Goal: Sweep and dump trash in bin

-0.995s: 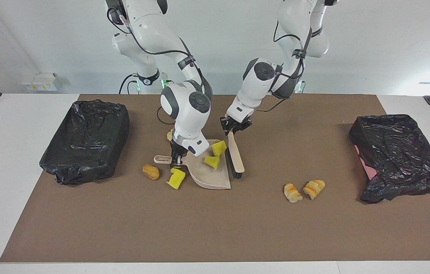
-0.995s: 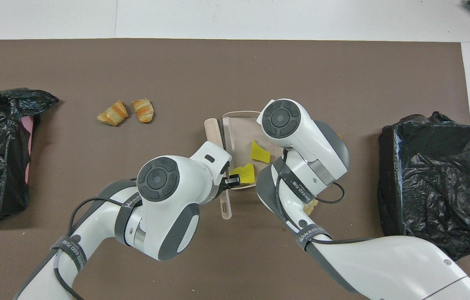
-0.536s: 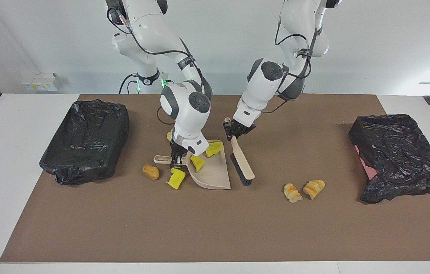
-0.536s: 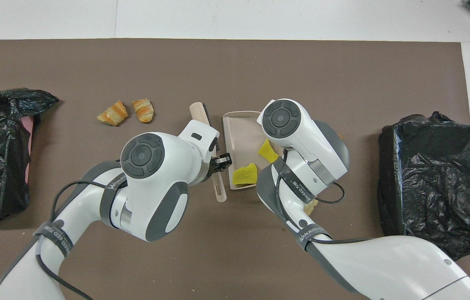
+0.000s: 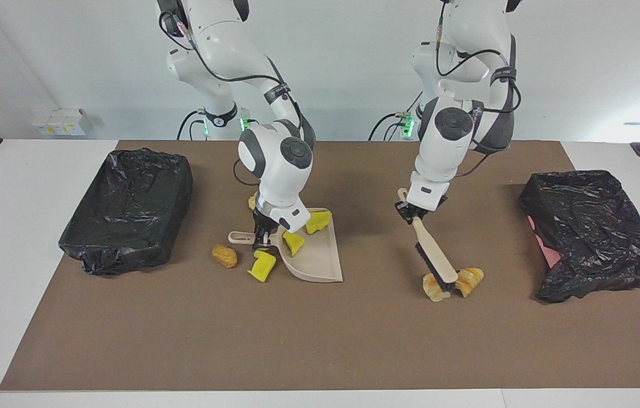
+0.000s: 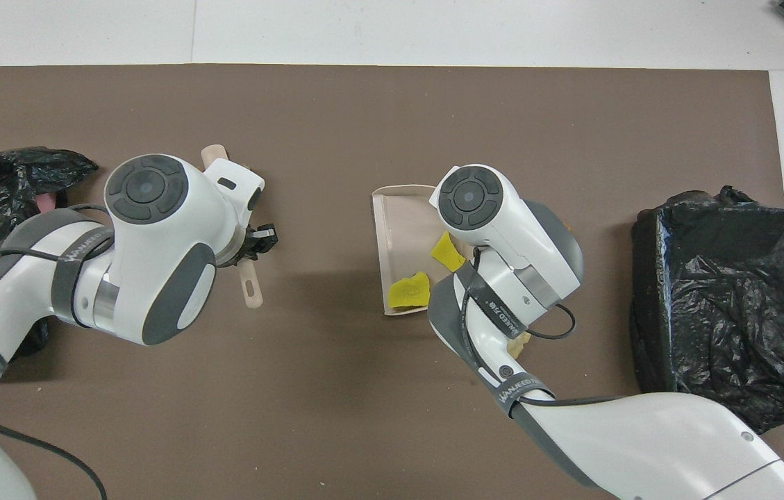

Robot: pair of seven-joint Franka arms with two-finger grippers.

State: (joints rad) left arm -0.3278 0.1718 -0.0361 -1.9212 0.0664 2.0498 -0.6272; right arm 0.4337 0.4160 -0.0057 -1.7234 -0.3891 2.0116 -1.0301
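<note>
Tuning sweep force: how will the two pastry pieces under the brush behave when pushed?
The two pastry pieces look small and puffy, so probably light and easy to shove. Rounded, ridged shapes may roll or veer rather than slide straight. The brush head sits between them, so they might split apart.

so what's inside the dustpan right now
Two yellow sponge chunks lie in the dustpan, one by its open lip, one nearer the handle; the rest of the pan is bare. The right gripper and wrist cover the handle corner, so anything there can't be seen.
</note>
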